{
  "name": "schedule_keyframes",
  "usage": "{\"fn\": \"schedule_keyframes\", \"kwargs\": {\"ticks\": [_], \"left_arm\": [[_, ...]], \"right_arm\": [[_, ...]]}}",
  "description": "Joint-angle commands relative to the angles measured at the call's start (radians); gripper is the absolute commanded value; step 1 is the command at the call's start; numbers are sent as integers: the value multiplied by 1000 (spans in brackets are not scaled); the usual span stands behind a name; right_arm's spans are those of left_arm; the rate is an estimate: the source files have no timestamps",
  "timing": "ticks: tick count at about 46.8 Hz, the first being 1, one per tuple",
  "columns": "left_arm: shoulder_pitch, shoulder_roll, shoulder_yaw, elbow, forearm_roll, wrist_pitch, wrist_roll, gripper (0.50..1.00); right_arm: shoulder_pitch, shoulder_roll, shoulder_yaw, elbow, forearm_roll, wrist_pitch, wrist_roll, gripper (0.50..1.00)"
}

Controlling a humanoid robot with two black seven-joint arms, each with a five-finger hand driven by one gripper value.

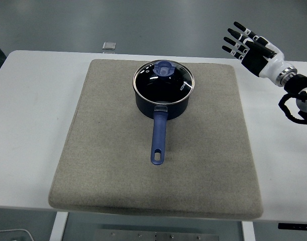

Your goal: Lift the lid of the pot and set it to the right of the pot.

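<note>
Nothing done yet: the round glass lid with its blue knob (164,76) sits on the dark blue saucepan (162,103), mid-mat on the white counter (32,115). My right hand (251,46) hovers far right, fingers (232,41) spread, seemingly empty. Lifting and placing remain.

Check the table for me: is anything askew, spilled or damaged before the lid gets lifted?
Nothing stands out. The glass lid sits squarely on the pot, which stands upright on the grey mat, handle pointing toward the near edge. The right hand is open, well clear of it.
</note>
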Motion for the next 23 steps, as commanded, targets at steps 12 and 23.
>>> {"fn": "schedule_keyframes", "kwargs": {"ticks": [12,23], "left_arm": [[0,0,-1,0,0,0,0,1000],[0,0,-2,1,0,2,0,1000]], "right_arm": [[0,2,0,0,-10,0,0,907],[0,2,-2,2,-13,3,0,907]]}}
